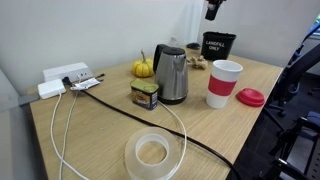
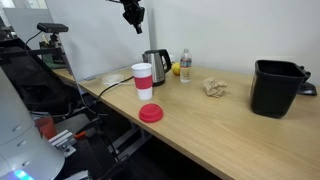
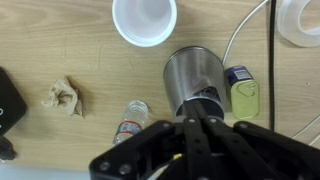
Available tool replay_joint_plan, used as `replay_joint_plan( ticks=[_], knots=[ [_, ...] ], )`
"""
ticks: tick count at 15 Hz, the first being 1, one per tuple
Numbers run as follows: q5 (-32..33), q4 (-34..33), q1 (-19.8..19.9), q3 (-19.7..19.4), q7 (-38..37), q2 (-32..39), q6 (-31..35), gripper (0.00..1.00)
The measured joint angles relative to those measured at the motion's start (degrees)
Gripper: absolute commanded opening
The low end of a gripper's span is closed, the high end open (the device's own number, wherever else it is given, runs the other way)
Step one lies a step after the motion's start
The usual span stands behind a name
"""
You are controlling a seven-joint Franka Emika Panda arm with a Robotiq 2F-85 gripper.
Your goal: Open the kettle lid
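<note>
- The wooden table (image 1: 100, 150) carries everything
- The black bin (image 2: 275, 88) stands at one end of it, well apart from the kettle
- The gripper (image 2: 133, 18) hangs high above the table and touches nothing; in the wrist view it looks clenched, with nothing between its fingers
- The kettle (image 1: 172, 72) stands upright near the table's middle, below the gripper in the wrist view
- The white-and-red paper cup (image 1: 224, 83) stands near the kettle, its top open
- The tape roll (image 1: 152, 152) lies flat by the table's edge
- The kettle lid (image 1: 169, 48) sits flat on the kettle's top, closed
- The red cup lid (image 1: 251, 97) lies flat just beside the cup
</note>
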State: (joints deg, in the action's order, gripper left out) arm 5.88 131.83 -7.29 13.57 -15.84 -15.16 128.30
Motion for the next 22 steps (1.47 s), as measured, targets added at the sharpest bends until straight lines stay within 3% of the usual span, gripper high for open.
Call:
replay_joint_plan(
  ticks=[9, 15, 22],
  knots=[
    [0.3, -0.5, -1.2, 0.9, 0.0, 0.9, 0.5, 0.00],
    [3.6, -4.7, -1.4, 1.3, -0.5, 7.7, 5.3, 0.00],
    [4.0, -8.1, -2.6, 1.3, -0.6, 13.6, 6.0, 0.00]
  ],
)
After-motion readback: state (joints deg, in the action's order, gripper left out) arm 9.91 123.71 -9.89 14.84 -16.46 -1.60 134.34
